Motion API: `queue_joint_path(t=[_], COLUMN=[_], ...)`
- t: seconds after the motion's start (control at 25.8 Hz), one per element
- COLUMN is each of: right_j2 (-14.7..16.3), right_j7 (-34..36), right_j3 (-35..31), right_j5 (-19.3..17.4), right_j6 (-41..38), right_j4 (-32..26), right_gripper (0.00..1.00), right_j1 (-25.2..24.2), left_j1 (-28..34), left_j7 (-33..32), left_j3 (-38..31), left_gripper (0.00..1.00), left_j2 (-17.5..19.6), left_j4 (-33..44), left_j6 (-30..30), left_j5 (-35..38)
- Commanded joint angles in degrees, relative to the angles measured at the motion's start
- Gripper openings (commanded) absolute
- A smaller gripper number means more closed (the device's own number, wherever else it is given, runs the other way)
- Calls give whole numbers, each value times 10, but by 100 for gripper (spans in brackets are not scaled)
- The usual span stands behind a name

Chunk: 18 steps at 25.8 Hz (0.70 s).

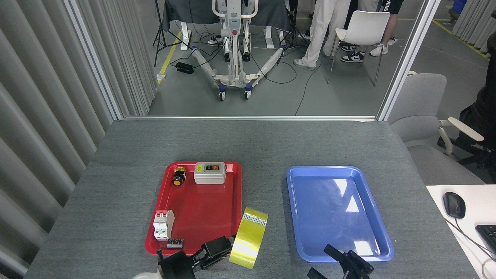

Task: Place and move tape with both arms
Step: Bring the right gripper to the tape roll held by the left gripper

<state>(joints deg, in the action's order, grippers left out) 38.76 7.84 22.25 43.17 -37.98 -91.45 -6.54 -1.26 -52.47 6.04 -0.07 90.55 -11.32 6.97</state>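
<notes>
Your left gripper (223, 252) sits at the bottom edge of the view, just off the near right corner of the red tray (201, 209), with its black fingers (217, 248) clamped on the left side of the yellow packing tape roll (248, 243). You have the roll standing on edge and tilted, its top leaning away from the red tray, over the grey table (248, 143) in the gap between that tray and the blue tray (333, 211); whether it touches the table you cannot tell. Your right gripper (341, 263) shows only partly at the bottom edge, at the near rim of the blue tray, well apart from the roll; from here you cannot tell how wide its fingers stand. On the red tray you can see a grey push-button box (209, 173) at the far end, a small yellow-capped button (178, 176) beside it, a white circuit breaker (163, 225) near the left rim, and a small dark part (175, 243) at the near edge.
</notes>
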Motion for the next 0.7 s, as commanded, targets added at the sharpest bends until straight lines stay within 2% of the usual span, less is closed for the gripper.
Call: queue_joint_path(t=[0.0, 0.15, 0.27, 0.39, 0.58, 0.66], right_j2=[10, -6, -36, -71, -127, -134], right_j7=[2, 0, -35, -68, -103, -115], right_j3=[15, 17, 17, 19, 39, 63], right_j5=[-5, 7, 35, 41, 49, 53], right_j6=[-44, -38, -24, -18, 8, 13], right_j4=[-21, -36, -39, -39, -34, -34], right_gripper=[100, 99, 99, 99, 90, 87], right_j1=[4, 10, 19, 25, 71, 93], left_j1=[-1, -1, -2, -1, -1, -1], left_j7=[1, 1, 1, 1, 1, 1], left_j3=[-1, -3, -5, -5, -10, -10], left_gripper=[12, 12, 12, 12, 12, 12], left_j2=[2, 5, 5, 5, 5, 5], left_j4=[0, 0, 0, 0, 1, 1], left_j6=[0, -1, -1, -1, -1, -1], left_j5=[3, 3, 3, 3, 4, 4])
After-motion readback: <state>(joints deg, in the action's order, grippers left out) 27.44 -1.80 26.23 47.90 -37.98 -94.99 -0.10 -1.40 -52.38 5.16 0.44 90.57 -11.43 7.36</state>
